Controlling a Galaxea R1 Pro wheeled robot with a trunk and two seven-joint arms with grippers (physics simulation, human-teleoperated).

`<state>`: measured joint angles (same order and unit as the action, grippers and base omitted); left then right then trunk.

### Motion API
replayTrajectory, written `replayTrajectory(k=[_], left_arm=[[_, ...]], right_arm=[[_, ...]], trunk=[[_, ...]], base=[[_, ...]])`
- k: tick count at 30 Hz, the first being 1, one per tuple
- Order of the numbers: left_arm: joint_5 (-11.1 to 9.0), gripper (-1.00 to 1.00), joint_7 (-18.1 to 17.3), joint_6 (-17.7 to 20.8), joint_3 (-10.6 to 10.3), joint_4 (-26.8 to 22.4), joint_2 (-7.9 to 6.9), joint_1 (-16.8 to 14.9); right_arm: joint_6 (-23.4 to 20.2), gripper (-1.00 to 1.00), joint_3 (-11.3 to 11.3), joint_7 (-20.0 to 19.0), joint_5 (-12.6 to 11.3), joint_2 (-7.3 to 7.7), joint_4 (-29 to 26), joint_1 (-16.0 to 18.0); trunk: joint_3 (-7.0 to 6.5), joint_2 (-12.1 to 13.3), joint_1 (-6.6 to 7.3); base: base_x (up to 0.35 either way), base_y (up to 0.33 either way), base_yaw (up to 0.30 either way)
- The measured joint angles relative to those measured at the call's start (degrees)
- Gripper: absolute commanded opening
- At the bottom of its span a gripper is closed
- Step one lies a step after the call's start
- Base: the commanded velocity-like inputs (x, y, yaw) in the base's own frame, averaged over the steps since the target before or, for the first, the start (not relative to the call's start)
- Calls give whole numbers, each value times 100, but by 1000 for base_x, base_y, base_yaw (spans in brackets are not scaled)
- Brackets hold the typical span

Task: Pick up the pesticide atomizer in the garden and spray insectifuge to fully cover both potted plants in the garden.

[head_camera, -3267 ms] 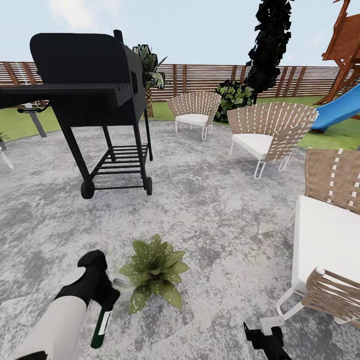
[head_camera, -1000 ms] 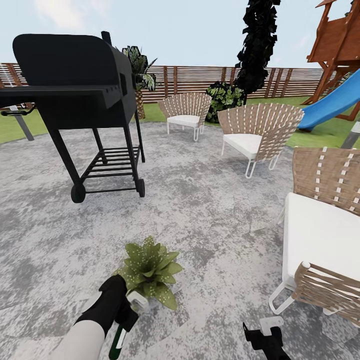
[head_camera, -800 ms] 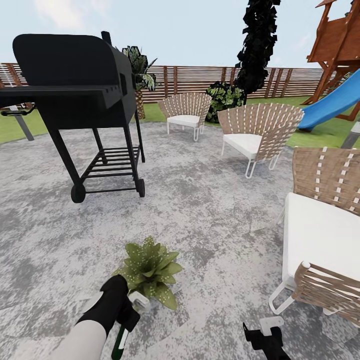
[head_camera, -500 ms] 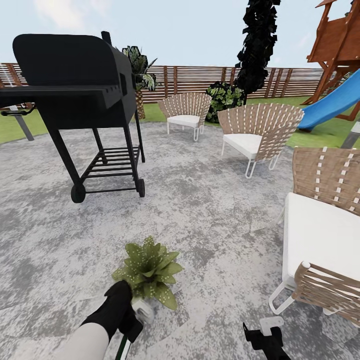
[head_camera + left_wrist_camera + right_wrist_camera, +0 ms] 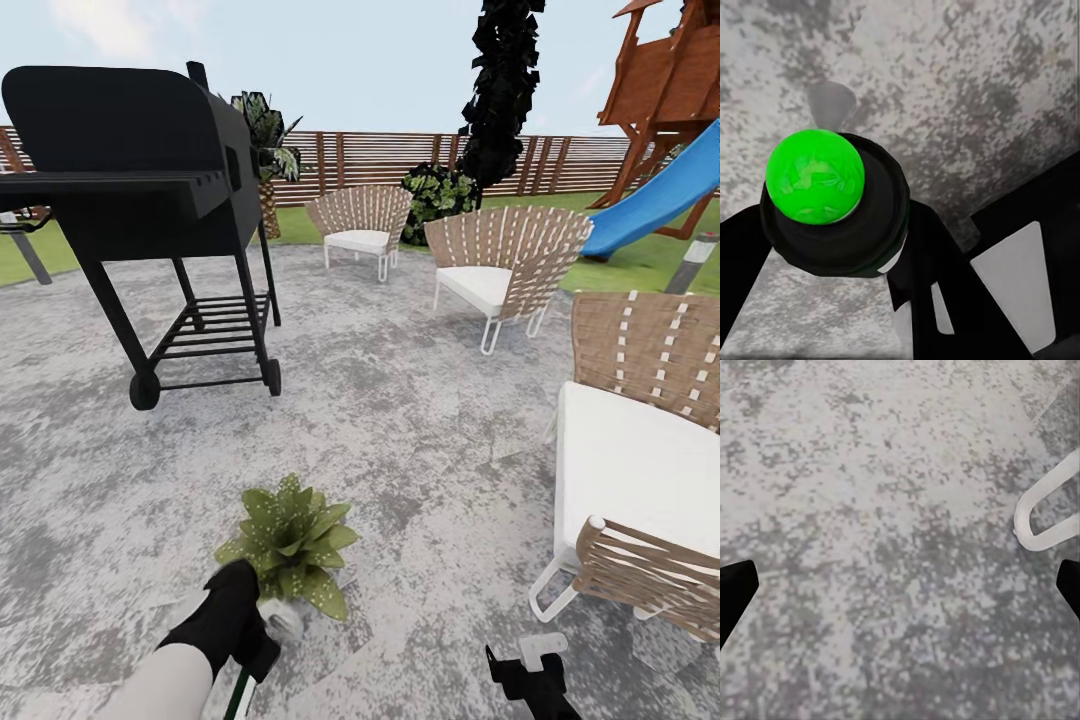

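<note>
One potted plant [image 5: 288,543], a low rosette of speckled green leaves, sits on the grey stone patio [image 5: 420,420] of the garden. My left gripper [image 5: 248,642] hangs just at the plant's near side, shut on the pesticide atomizer [image 5: 238,697]. The dark bottle reaches down to the picture's lower edge. The left wrist view looks down on its bright green tip [image 5: 815,176], with black fingers [image 5: 1016,251] beside the bottle [image 5: 862,232]. My right gripper [image 5: 530,682] is low at the front right, open, with bare paving between its fingertips [image 5: 735,589].
A black grill [image 5: 140,170] stands at the back left. Wicker chairs [image 5: 505,260] ring the patio, and one with a white cushion [image 5: 640,470] is close on the right, its white leg [image 5: 1046,514] near my right gripper. Behind them are the fence [image 5: 370,160] and a blue slide [image 5: 660,200].
My left arm has swung right and down, bringing the atomizer from the plant's left to its near side. The camera has moved a little, shifting the whole scene left.
</note>
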<state>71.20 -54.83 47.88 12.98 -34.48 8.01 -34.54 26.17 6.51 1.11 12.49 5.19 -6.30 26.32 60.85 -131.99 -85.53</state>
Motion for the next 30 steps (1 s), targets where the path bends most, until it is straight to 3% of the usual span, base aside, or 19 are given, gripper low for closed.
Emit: replayTrajectory(k=[9, 15, 20, 24, 26, 30], left_arm=[[4, -100, -15, 12, 20, -55, -1, -73], [-15, -100, -13, 514, 12, -116, 8, -638], [-6, -100, -40, 571, 11, -113, -7, -664], [6, -100, -56, 554, 24, -118, -192, -649], [-10, -100, -262, 544, 22, -114, -340, -634], [-7, -100, -454, 515, -33, -107, -353, -622]], right_arm=[[0, 100, 0, 0, 0, 0, 0, -3], [0, 100, 0, 0, 0, -1, 0, -1], [0, 100, 0, 0, 0, -1, 0, -3], [0, 100, -2, 0, 0, -6, 0, -2], [0, 100, 0, 0, 0, -8, 0, -2], [0, 100, 0, 0, 0, -3, 0, -1]], trunk=[[0, 0, 0], [-1, 0, 0], [0, 0, 0], [0, 0, 0], [0, 0, 0], [0, 0, 0]], base=[[0, 0, 0], [0, 0, 0], [0, 0, 0], [0, 0, 0], [0, 0, 0], [0, 0, 0]])
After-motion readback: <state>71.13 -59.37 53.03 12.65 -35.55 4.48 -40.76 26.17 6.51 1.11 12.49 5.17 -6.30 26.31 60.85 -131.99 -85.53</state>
